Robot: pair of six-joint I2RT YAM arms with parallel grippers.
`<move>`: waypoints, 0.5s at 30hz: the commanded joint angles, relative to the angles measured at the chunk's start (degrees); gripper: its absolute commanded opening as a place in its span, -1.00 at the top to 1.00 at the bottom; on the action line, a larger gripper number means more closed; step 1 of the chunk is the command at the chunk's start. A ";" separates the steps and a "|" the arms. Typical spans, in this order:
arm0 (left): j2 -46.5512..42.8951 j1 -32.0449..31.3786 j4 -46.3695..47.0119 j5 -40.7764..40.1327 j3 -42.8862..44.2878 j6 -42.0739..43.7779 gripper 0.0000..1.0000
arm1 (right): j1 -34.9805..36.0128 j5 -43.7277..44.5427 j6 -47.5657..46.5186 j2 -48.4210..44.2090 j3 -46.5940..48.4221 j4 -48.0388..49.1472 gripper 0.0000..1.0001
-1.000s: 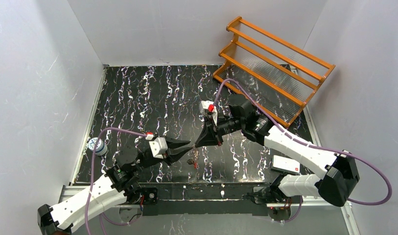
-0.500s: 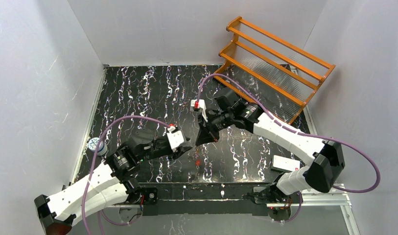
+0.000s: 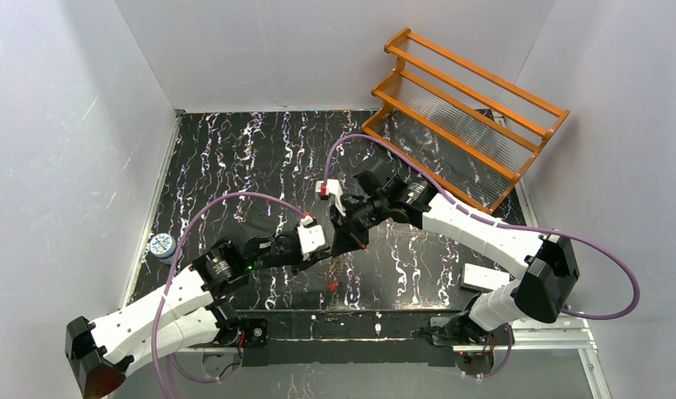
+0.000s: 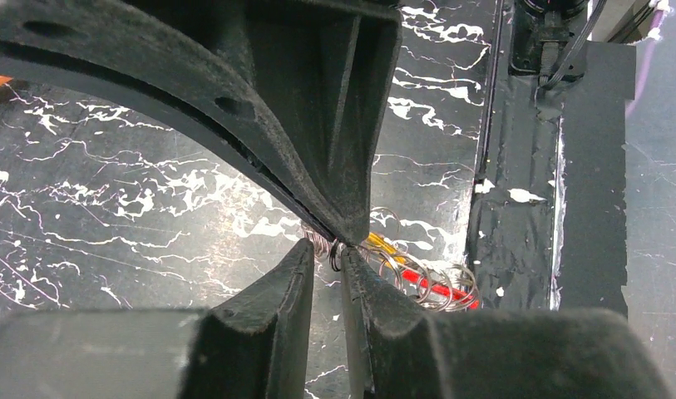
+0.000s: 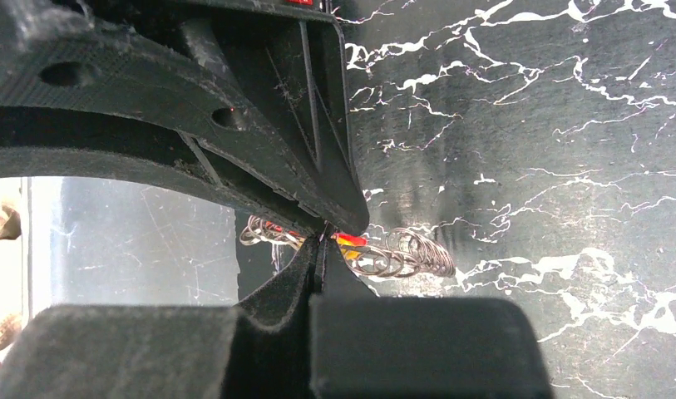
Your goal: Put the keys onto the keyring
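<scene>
The keyring is a coil of thin silvery wire loops with a short red section, and it trails from both grippers toward the table's front edge. My right gripper is shut on its wire beside a small yellow piece. My left gripper meets it tip to tip, its fingers only narrowly apart with wire loops between them. From above, both tips join over the mat and the red section shows below them. I cannot pick out the keys among the loops.
An orange slatted rack stands at the back right. A white box lies near the right arm's base, and a small blue-and-white round object sits at the left edge. White walls enclose the black marbled mat.
My left arm has reached right and my right wrist has swung left, so the tips stay joined. The left jaws narrowed a little and are still closing. The red section shifted slightly toward the front edge.
</scene>
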 commanded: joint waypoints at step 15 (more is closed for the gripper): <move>-1.70 -0.11 4.97 -0.52 -1.22 -2.47 1.00 | 0.40 3.80 2.36 -4.23 -0.71 6.74 0.43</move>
